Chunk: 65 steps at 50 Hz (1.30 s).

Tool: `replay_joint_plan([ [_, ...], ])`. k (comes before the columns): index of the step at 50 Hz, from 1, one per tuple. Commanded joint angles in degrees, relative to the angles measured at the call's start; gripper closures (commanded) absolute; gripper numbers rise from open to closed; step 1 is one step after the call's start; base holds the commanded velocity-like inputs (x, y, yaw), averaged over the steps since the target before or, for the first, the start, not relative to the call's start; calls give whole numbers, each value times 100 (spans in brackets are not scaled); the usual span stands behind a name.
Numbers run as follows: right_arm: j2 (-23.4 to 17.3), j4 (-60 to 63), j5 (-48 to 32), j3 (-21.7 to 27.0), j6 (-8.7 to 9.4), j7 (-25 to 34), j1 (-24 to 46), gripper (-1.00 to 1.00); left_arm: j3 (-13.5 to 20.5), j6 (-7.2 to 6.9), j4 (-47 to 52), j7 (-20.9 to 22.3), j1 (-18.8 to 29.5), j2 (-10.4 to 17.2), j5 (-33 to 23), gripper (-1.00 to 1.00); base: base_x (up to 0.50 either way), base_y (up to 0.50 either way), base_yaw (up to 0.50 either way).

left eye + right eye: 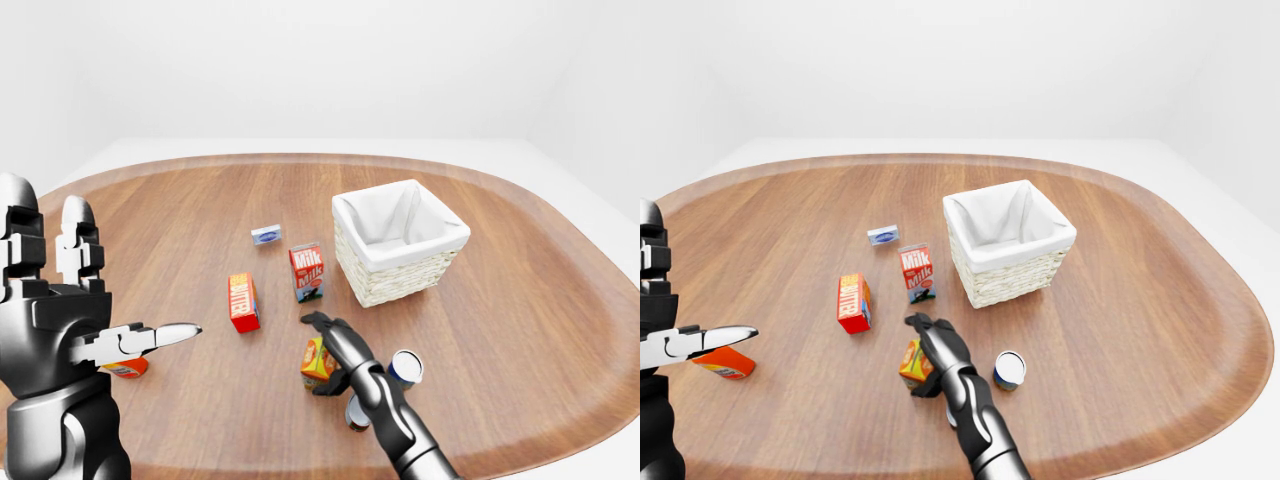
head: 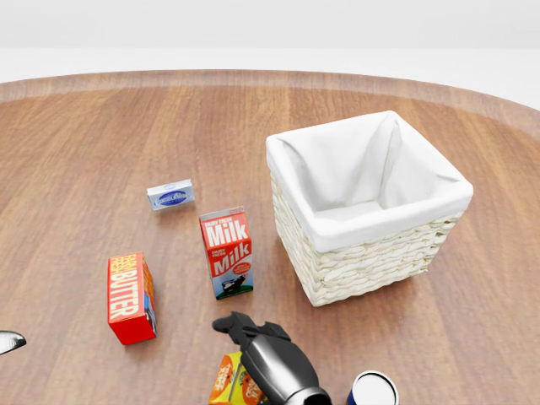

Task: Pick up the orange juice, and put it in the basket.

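A: Big wooden counter (image 1: 520,300) fills the left-eye view, and the basket (image 1: 400,243) sits right of centre with its white liner showing.

B: Left hand (image 1: 55,300) looms at the left edge, raised, fingers spread apart.

A: Right hand (image 1: 937,347) reaches in from the bottom, fingers curled over the juice (image 1: 916,364) low in the centre. Clamped? Can't tell.

B: Above the juice stands the milk (image 2: 226,254), the butter (image 2: 129,297) to its left.

A: A can (image 1: 1009,369) stands right of the arm, and a small blue box (image 2: 170,196) lies upper left of the milk.
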<state>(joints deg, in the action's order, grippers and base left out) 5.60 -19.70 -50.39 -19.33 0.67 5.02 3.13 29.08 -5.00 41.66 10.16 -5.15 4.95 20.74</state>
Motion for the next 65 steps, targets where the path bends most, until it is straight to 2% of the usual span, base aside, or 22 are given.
replay_joint_plan([
  [1, 41, -497, -266, -5, -173, -336, 55, 100, -8, 0, -4, -10, 4, -1, -6, -100, 0, 0, 0],
  [21, 48, -426, -264, -17, -160, -320, 53, 100, 7, 0, 17, 7, -15, -13, 2, -100, 0, 0, 0],
  [29, 66, -481, -216, 19, -342, -427, 151, 100, -1, 0, 17, 15, -21, -19, -5, -100, 0, 0, 0],
  [30, 69, -498, -192, 23, -444, -469, 194, 100, 2, 0, 45, -1, -13, -13, 4, -100, 0, 0, 0],
  [31, 71, -501, -194, 27, -453, -471, 197, 100, 2, 0, 47, -1, -13, -13, 4, -100, 0, 0, 0],
  [32, 65, -555, -192, 39, -567, -548, 268, 100, -2, 0, 36, 0, -12, -13, -3, -100, 0, 0, 0],
  [48, 130, -1012, -235, 286, -567, -1027, 888, 100, -5, 0, 20, 17, -23, -21, -12, -100, 0, 0, 0],
  [65, 238, -1324, -177, 491, -567, -1104, 1390, 100, -6, 0, 26, 19, -24, -21, -11, -100, 0, 0, 0],
])
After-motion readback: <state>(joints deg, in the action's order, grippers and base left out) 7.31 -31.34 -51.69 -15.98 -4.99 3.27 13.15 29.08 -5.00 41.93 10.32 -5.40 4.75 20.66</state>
